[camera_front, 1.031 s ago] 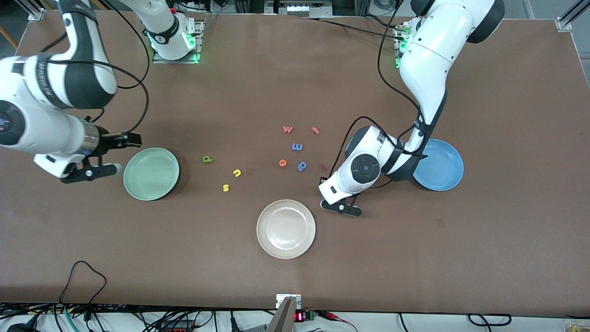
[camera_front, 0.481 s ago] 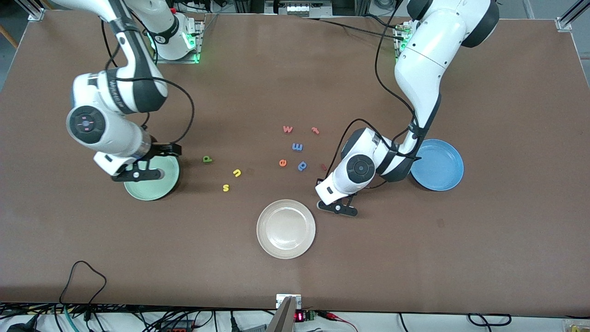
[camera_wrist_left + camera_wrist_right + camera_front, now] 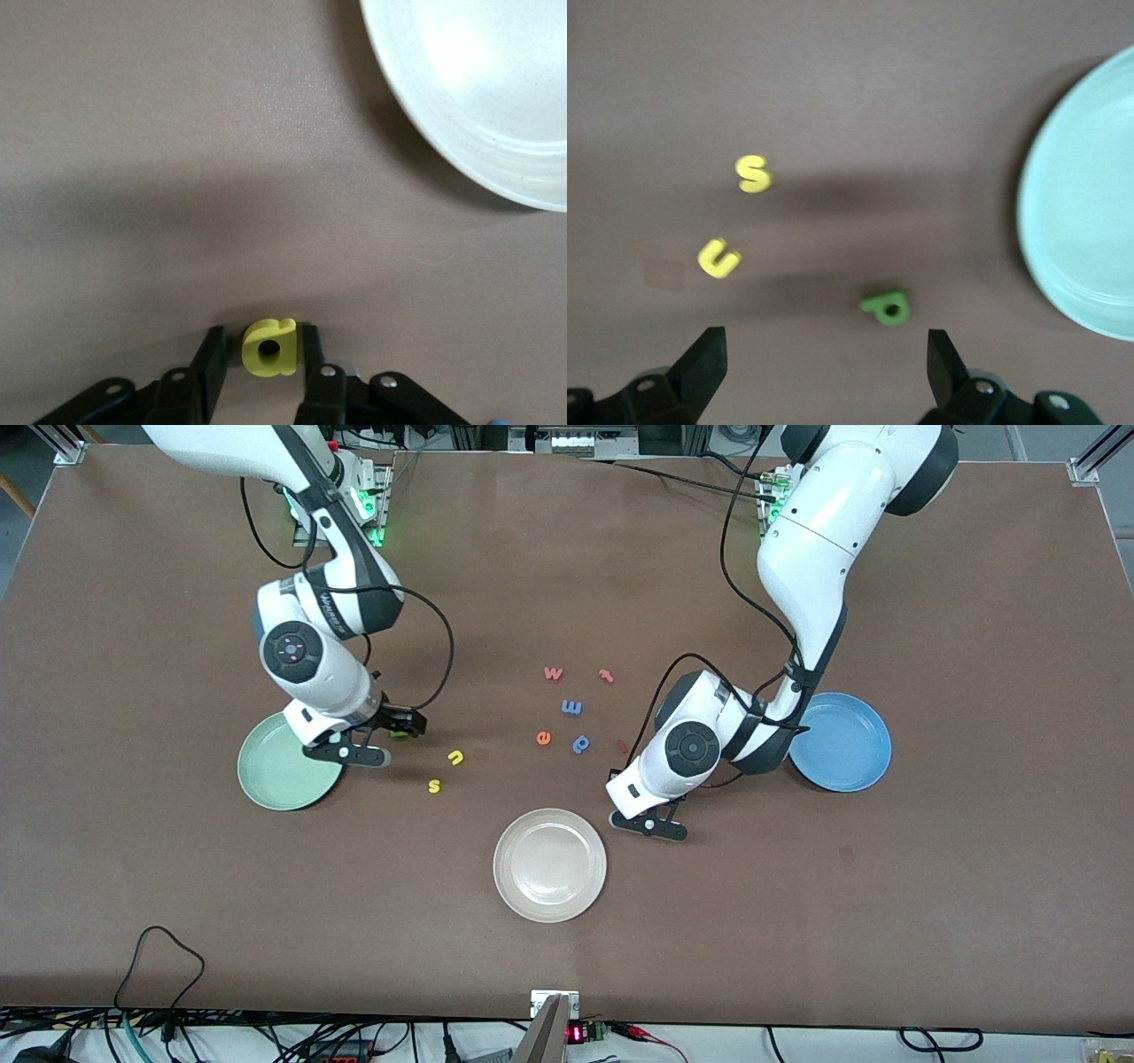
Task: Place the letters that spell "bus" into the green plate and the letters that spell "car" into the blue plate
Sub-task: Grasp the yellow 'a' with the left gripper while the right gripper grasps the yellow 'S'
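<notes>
- Swinging in from the right arm's end of the table, the right arm has crossed the green plate (image 3: 266,779) since a second ago, and the right gripper (image 3: 825,343) is now hovering low over the dark green b (image 3: 886,308), just beside that plate.
- Its fingers are standing wide apart and holding nothing, with the b lying between them on the table.
- The yellow u (image 3: 455,757) and yellow s (image 3: 434,786) are lying near each other, toward the table's middle from the b, the s nearer the front camera.
- The left gripper (image 3: 261,352) is sitting down at the table beside the cream plate (image 3: 507,841), its fingers narrowing around the yellow a (image 3: 268,347); a slim gap is showing on one side.
- The blue plate (image 3: 846,748) is sitting toward the left arm's end, partly under that arm.
</notes>
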Motion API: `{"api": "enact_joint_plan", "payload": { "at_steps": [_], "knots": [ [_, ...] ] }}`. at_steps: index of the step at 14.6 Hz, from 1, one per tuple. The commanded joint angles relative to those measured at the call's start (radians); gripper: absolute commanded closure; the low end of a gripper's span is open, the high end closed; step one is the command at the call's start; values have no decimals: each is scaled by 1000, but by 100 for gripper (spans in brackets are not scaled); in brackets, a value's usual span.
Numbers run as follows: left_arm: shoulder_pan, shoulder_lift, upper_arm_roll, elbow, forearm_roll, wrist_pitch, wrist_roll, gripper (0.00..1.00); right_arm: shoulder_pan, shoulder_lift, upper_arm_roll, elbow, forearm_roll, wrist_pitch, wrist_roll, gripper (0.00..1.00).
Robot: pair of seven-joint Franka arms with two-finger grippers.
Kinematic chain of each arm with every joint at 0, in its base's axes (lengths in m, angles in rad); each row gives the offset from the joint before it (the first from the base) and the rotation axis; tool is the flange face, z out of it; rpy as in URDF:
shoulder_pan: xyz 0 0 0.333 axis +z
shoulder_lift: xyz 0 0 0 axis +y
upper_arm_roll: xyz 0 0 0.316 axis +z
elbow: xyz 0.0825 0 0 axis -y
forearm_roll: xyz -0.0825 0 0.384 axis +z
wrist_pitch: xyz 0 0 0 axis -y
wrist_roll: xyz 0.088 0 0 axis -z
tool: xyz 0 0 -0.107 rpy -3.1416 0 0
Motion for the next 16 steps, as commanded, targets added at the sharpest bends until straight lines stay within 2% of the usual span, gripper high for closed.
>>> {"api": "enact_joint_plan", "payload": {
  "at_steps": [1,4,8,10,13,14,16],
  "knots": [
    [-21,47,10,31,-7,30,-5,68,15,104,0,116,5,39,24,0],
    [-21,44,10,31,-5,30,-4,77,32,207,-2,236,0,42,24,0],
    [-9,10,10,31,-2,27,5,81,32,271,-11,265,-7,102,12,2],
    [28,-43,10,16,0,10,5,82,26,290,-20,268,-26,113,-23,19],
    [85,-128,10,8,0,-164,21,84,26,299,-20,268,-30,113,-66,42],
    [111,-160,10,-25,0,-194,59,84,29,302,-20,268,-32,113,-66,48],
    [165,-221,12,-115,1,-199,122,84,34,310,-20,268,-32,113,-68,49]
  ]
}}
